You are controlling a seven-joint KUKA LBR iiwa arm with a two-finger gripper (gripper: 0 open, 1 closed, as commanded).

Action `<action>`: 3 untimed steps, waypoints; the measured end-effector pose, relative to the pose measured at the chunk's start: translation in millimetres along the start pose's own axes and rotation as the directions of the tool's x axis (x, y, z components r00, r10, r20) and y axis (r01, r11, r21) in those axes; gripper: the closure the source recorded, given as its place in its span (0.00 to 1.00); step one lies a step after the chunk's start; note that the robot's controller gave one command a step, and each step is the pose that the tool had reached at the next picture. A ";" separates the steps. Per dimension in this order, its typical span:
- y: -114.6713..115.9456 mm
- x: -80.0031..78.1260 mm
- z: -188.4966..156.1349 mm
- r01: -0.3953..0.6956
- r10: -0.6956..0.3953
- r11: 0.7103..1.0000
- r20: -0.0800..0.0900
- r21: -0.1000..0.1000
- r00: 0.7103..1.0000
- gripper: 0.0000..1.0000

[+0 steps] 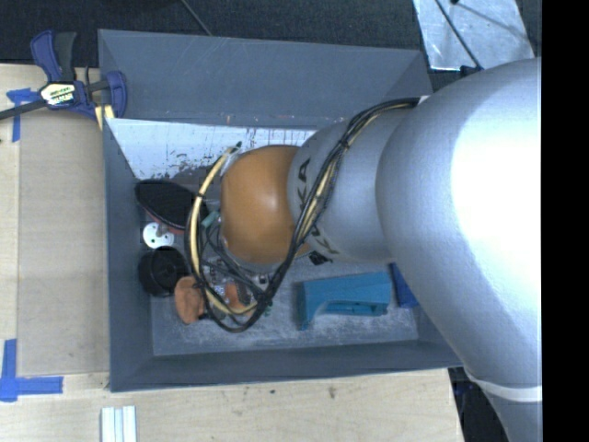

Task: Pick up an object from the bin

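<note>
My gripper [222, 281] is low in the left half of the bin, mostly hidden under the arm's orange dome and cables. Just left of it lies a small orange-brown lump [188, 300] on the bin floor, touching or nearly touching the gripper's body. A black round thing [161, 270] sits a little further left, with a small white piece [156, 238] above it. A flat black oval thing [166, 203] lies by the back left wall. I cannot tell whether anything is between the gripper's jaws.
A blue block [345, 298] lies on the floor right of the gripper, and a second blue piece [403, 286] shows at the arm's edge. The thick arm covers the bin's right and middle. The bin's walls slope in close on the left and front.
</note>
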State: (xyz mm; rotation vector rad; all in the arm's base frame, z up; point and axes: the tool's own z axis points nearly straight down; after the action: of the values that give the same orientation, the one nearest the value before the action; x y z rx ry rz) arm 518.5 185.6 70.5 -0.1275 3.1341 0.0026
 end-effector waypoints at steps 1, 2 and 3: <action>0.0 0.0 -0.8 0.000 0.000 1.000 0.000 0.000 1.000 1.00; -0.4 1.2 -6.9 -0.001 0.001 1.000 -0.006 0.001 1.000 1.00; -0.4 0.7 -20.8 -0.002 0.002 1.000 -0.005 0.001 1.000 1.00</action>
State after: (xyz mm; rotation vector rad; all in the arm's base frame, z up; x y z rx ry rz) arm 517.7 185.0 91.2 -0.1254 3.1390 0.0005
